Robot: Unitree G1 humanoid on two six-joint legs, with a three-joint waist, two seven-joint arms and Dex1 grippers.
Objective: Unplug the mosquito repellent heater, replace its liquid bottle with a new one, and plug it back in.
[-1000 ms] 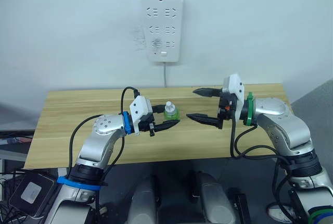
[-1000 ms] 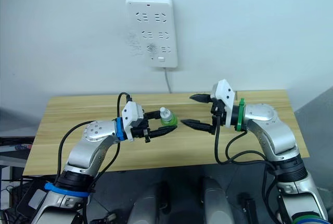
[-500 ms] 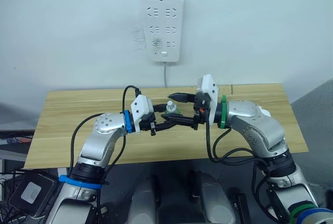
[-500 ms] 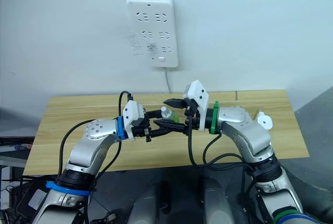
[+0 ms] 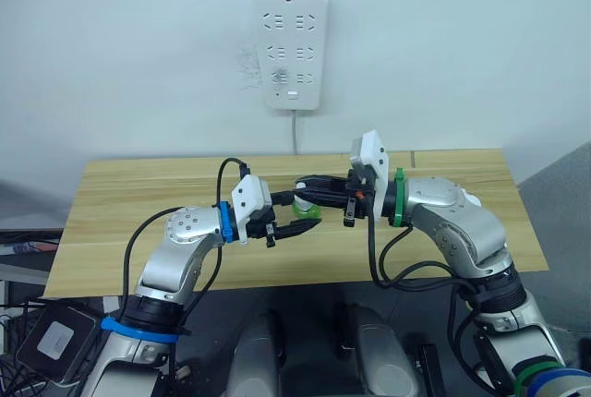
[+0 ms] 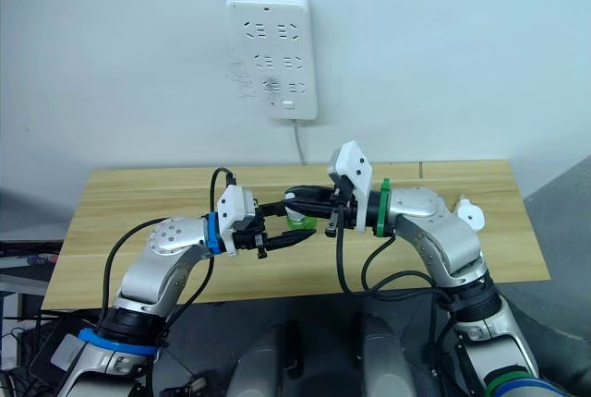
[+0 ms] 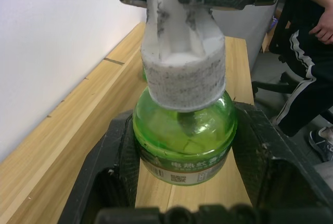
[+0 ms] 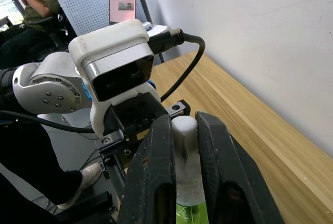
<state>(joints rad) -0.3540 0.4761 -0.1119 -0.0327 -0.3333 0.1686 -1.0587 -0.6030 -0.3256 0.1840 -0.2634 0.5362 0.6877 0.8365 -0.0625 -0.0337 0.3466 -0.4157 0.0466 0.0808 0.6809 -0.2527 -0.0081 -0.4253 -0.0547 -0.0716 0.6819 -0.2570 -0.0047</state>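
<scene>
wooden table (image 5: 138, 203) mid-span; left pincer (image 5: 294, 210) around green bottle (image 7: 184, 146); right pincer (image 5: 309, 186) clamping its cap (image 8: 184, 128)

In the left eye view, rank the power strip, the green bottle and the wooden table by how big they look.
Largest to smallest:
1. Wooden table
2. Power strip on the wall
3. Green bottle, mostly hidden between the left hand and right hand, so only part of it shows

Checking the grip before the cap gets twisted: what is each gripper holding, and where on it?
Left gripper clamps the green bottle by its round body; right gripper pinches its white cap.
</scene>
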